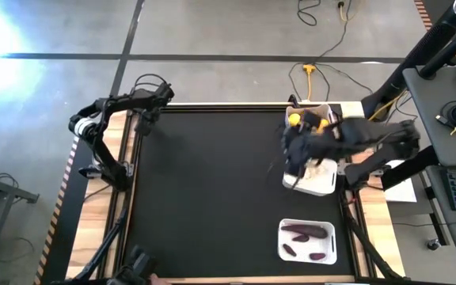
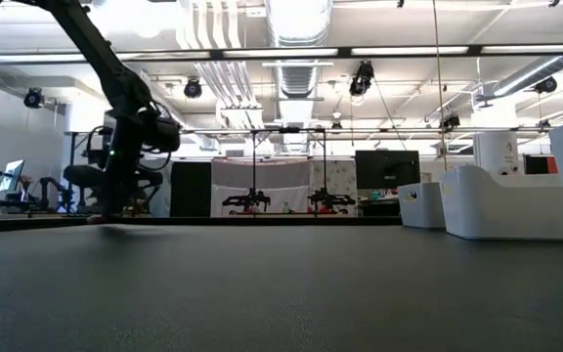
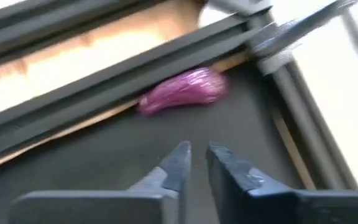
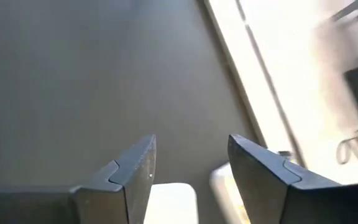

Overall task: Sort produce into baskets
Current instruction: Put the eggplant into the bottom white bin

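A purple eggplant [image 3: 185, 90] lies on the black mat against the frame rail at the table's far left corner. My left gripper [image 3: 197, 158] hangs just short of it, fingers almost together with nothing between them; it also shows in the high view [image 1: 144, 120]. My right gripper [image 4: 191, 152] stands open and empty above the middle basket [image 1: 317, 180], blurred in the high view [image 1: 299, 146]. The far basket [image 1: 323, 109] holds lemons [image 1: 294, 119]. The near basket [image 1: 329, 229] holds dark eggplants [image 1: 307, 232].
All three white baskets stand in a row along the mat's right side, also seen in the low view [image 2: 497, 205]. The wide middle of the black mat [image 1: 212, 182] lies bare. A raised rail [image 3: 104, 81] borders the mat behind the eggplant.
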You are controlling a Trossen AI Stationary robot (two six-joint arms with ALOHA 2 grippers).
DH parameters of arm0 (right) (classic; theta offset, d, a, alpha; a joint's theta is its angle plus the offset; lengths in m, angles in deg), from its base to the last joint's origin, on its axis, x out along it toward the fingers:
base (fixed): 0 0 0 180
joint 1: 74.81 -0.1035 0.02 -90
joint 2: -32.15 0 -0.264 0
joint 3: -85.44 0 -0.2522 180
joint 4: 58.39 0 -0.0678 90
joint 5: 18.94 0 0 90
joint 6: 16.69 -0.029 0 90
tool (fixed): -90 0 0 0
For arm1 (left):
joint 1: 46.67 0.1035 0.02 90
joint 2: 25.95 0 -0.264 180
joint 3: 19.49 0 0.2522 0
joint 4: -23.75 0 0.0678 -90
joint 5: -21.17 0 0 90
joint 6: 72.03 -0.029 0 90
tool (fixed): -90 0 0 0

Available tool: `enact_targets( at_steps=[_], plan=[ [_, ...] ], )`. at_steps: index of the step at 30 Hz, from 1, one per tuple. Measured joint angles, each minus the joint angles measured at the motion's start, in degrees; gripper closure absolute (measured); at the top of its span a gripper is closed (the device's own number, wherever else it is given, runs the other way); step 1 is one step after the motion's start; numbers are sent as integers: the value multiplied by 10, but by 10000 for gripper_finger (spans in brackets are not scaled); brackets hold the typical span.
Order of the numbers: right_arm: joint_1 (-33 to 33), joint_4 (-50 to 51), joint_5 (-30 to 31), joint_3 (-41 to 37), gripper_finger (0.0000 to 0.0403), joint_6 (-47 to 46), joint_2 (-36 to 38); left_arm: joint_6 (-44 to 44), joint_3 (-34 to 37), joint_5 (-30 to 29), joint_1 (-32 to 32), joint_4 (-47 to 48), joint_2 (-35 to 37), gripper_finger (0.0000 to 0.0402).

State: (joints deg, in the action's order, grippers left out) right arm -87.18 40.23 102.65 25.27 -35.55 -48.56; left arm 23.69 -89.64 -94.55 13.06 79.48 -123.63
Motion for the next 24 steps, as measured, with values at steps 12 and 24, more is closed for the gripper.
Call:
enact_targets(
  at_steps=[12,24],
  plan=[
    [202,-33,-87,-16,237,184,82,114,-28,-77,-12,2,-55,393],
    [244,-42,-111,-16,252,255,82,140,-54,-174,-32,44,-100,401]
  ],
)
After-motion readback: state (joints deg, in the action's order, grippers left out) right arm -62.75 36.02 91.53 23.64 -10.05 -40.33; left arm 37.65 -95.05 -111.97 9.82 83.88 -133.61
